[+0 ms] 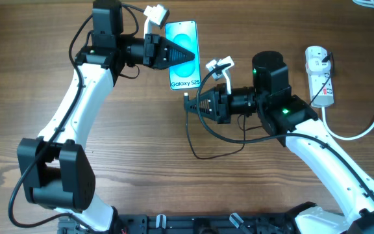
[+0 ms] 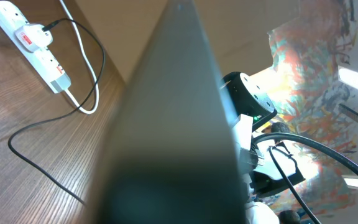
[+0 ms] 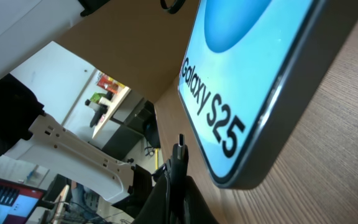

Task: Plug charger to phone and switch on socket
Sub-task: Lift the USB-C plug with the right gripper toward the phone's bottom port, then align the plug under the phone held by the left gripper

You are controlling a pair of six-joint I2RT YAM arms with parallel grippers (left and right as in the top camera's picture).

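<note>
The phone (image 1: pixel 186 65) is held above the wooden table with its teal screen up and its "Galaxy S25" strip toward the front. My left gripper (image 1: pixel 176 52) is shut on the phone's middle; in the left wrist view the phone's dark edge (image 2: pixel 173 124) fills the middle. My right gripper (image 1: pixel 199 104) is shut on the charger's connector (image 1: pixel 187 97), just below the phone's lower end. In the right wrist view the connector tip (image 3: pixel 180 148) stands a short way from the phone's bottom edge (image 3: pixel 253 81), not touching. The socket (image 1: pixel 319 75) lies at the right.
The charger's black cable (image 1: pixel 203 153) loops over the table in front of my right arm and runs to a plug in the socket (image 2: pixel 33 43). A thick white cord (image 1: pixel 369 127) curves off at the right edge.
</note>
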